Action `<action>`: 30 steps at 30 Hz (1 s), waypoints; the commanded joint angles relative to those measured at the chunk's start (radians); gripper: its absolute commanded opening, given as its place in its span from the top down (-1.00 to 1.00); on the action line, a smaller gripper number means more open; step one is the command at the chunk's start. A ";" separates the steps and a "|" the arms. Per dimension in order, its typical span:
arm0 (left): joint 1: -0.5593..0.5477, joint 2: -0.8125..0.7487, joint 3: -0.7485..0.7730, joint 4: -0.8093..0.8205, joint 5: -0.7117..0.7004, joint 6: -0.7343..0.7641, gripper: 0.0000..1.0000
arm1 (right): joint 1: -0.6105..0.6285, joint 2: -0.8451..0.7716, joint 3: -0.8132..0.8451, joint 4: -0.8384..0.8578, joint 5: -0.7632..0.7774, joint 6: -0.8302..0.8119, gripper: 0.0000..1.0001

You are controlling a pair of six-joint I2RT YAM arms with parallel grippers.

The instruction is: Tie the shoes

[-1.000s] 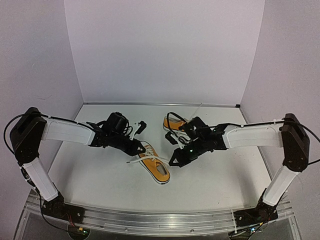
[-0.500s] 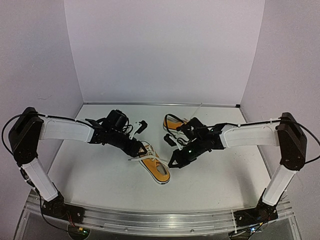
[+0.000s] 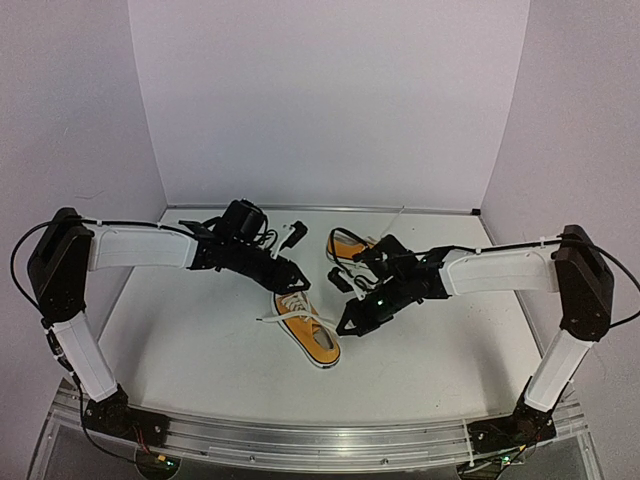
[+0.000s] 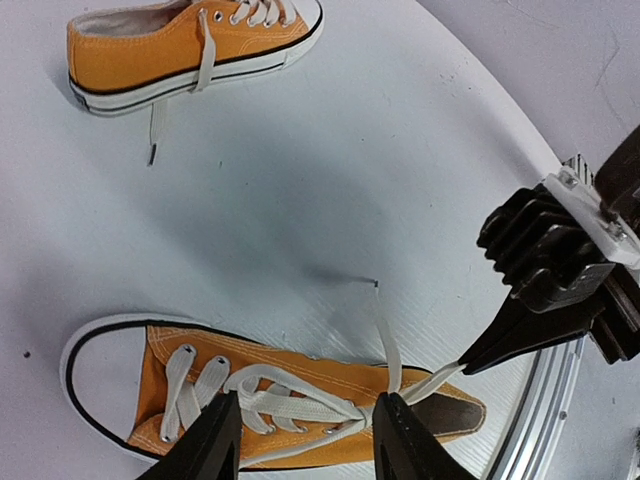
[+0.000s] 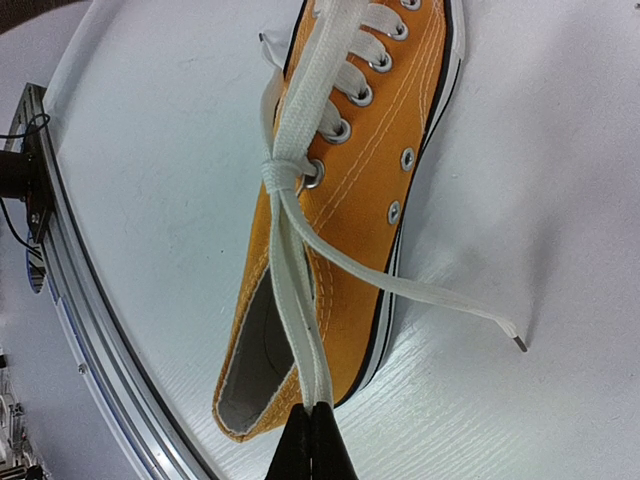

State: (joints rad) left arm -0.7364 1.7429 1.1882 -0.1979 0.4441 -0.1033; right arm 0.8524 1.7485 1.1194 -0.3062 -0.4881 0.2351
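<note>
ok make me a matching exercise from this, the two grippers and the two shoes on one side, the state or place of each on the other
Things:
1. left gripper
2. right gripper
3. near shoe
4. far shoe

States or places:
a. shut on a white lace
b. farther back, no gripper on it
c. open, holding nothing
d. lying between both grippers, one lace drawn taut

Pairs: 1-c, 2-a, 3-d, 4-b

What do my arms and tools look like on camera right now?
Left arm and right arm match: white link covers, black joints, thin black cables along them. Left tool and right tool: black, two tapered fingers each.
</note>
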 commanded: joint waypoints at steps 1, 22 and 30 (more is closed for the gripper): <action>-0.011 -0.038 -0.040 0.043 0.026 -0.110 0.11 | 0.004 0.002 0.026 0.016 0.000 0.002 1.00; -0.032 0.072 0.006 0.068 0.034 -0.196 0.21 | 0.005 -0.003 0.021 0.026 -0.002 0.007 1.00; -0.037 0.104 0.027 0.062 0.028 -0.200 0.27 | 0.004 -0.004 0.019 0.030 -0.003 0.008 1.00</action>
State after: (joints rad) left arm -0.7694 1.8334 1.1575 -0.1636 0.4683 -0.2923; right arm 0.8524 1.7489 1.1194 -0.2990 -0.4885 0.2382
